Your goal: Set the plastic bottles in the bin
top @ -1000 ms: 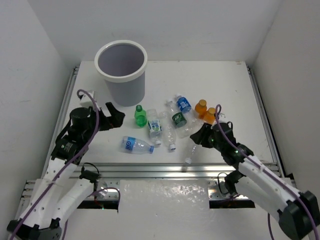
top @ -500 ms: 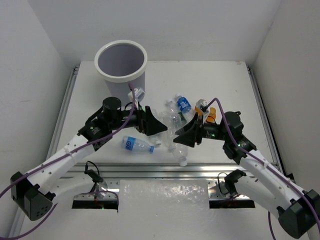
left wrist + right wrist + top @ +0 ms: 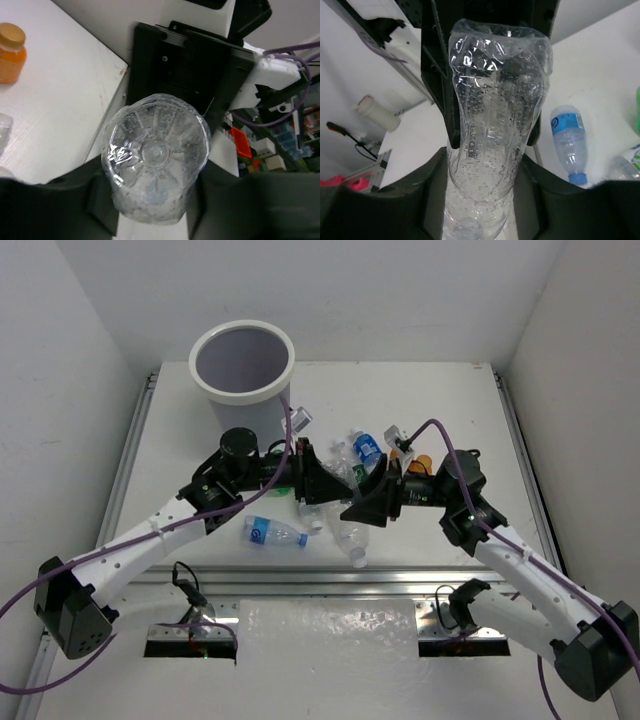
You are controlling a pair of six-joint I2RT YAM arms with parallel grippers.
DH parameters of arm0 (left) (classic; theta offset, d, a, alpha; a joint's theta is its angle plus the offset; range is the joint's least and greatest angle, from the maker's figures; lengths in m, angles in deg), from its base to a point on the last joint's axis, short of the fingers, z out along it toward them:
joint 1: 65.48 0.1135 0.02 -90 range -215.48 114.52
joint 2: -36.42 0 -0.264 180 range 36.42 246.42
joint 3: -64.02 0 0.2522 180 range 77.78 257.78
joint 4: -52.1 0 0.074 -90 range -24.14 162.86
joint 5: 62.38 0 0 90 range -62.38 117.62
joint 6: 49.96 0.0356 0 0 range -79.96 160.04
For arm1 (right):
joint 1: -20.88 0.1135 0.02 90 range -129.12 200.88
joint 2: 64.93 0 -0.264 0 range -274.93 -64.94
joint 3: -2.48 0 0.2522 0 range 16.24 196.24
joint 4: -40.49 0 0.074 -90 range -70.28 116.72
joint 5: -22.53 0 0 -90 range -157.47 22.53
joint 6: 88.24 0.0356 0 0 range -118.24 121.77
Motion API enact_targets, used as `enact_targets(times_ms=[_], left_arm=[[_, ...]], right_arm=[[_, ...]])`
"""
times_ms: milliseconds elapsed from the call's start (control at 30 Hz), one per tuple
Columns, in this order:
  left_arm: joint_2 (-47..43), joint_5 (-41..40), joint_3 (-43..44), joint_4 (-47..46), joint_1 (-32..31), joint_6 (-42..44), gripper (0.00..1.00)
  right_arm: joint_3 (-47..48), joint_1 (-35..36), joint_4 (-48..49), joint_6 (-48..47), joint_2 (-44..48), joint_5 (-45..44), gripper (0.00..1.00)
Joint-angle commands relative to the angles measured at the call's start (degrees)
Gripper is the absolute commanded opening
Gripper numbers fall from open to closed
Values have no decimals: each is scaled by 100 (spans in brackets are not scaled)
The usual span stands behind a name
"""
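A clear, unlabelled plastic bottle (image 3: 155, 155) hangs in the air between my two grippers over the middle of the table. My left gripper (image 3: 152, 200) is shut on its base end and pinches the wall flat (image 3: 497, 100). My right gripper (image 3: 482, 200) is still closed too; its fingers flank the neck end, pressed against the sides. In the top view the left gripper (image 3: 322, 483) and the right gripper (image 3: 360, 508) meet tip to tip. The bin (image 3: 290, 365) stands at the back left. On the table lie a blue-labelled bottle (image 3: 272, 531), a clear one (image 3: 350, 540), a blue-capped one (image 3: 366, 447) and an orange one (image 3: 10, 52).
The remaining bottles cluster under and behind the two grippers. An aluminium rail (image 3: 300, 580) runs along the near edge, with side rails at the table's left and right. White walls close in on three sides.
Both arms swung in to the centre. The right one lifted the clear bottle off the table, the left gripper shut on its far end, and the right jaws kept their hold.
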Motion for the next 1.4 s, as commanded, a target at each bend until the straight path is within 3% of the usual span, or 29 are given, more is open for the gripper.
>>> enact_targets(times_ms=[0,33,100,133,167,200,233,267,333,400,500,667,700,767,833,867,900,1000,1133,1200,1367], left_arm=[[-140,-641,582,222,-71,215,0],[-228,-1088,870,521,-71,313,0],[-360,-2651,1231,1671,-62,515,0],[-352,-3292,1747,2058,-45,568,0],[-230,-4577,2048,2889,-36,612,0],[-133,-5147,2660,3289,8,630,0],[-28,-6014,2936,3554,156,674,0],[174,-6301,3173,3948,306,700,0],[385,-6323,3850,4171,1130,797,0],[806,-6356,4315,4312,2094,788,0],[1237,-6445,4948,4111,2635,911,0],[2877,-6331,6285,4109,3146,1192,3],[3118,-6296,6739,4171,3207,1219,8],[3777,-6198,7407,4408,3225,1245,43],[4277,-6321,7823,4767,3234,1193,68],[4393,-6304,8069,4822,3243,1193,91],[4464,-6304,8097,4813,3243,1193,98],[4474,-6181,8027,4682,3243,1210,100],[3800,-6163,7546,5067,3243,1166,100],[3263,-6164,6704,5112,3243,1078,100],[742,-6260,4027,4744,3251,929,100]], right_arm=[[249,88,-28,-342,183,-273,85],[196,88,-239,-639,289,-519,99],[170,79,-1055,-939,621,-1064,99],[204,79,-1406,-1210,728,-1798,99],[240,79,-2062,-1309,825,-2205,99],[344,79,-2426,-1397,1000,-2644,99],[398,79,-3038,-1476,1062,-3615,99],[459,79,-3340,-1485,1115,-4103,99],[626,70,-3946,-1486,1212,-5235,99],[723,70,-4221,-1555,1213,-5365,99],[715,70,-4249,-1617,1195,-5269,99],[513,70,-4038,-1688,932,-4900,99],[469,70,-3994,-1688,862,-4829,99],[477,70,-3880,-1723,581,-4497,99],[538,79,-3792,-1802,352,-4119,99],[608,88,-3748,-1811,108,-3960,99],[670,96,-3713,-1837,-34,-3802,99],[1047,437,-3677,-2125,-614,-3396,99],[1777,1843,-3835,-2671,-1554,-4797,99],[2233,2310,-3792,-2820,-2298,-5065,99],[3033,2855,-3730,-3496,-3742,-5425,99]])
